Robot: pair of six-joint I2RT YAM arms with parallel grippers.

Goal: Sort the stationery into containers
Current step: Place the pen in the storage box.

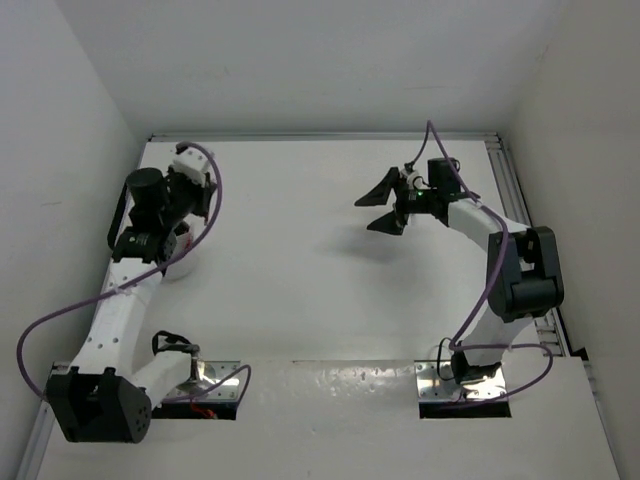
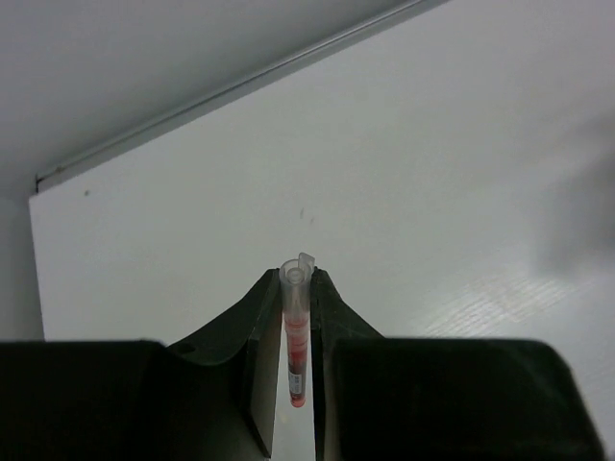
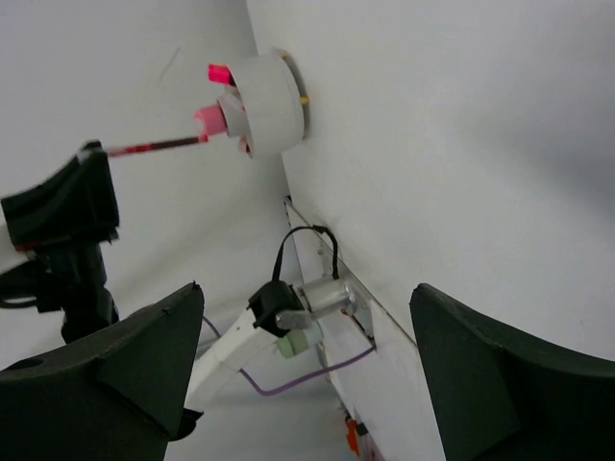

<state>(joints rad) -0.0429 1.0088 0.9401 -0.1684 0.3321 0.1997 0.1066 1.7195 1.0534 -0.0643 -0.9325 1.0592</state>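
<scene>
White tabletop — left fingers clamp red pen crosswise, red end down.

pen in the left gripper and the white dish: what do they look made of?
Pen: probably clear glossy plastic, since the red inside shows through the barrel. Dish: opaque matte white with a smooth rounded wall. Could be plastic or ceramic, the look doesn't settle it.

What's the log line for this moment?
left gripper: shut on red pen | right gripper: open, empty | dish: pink items inside
</scene>
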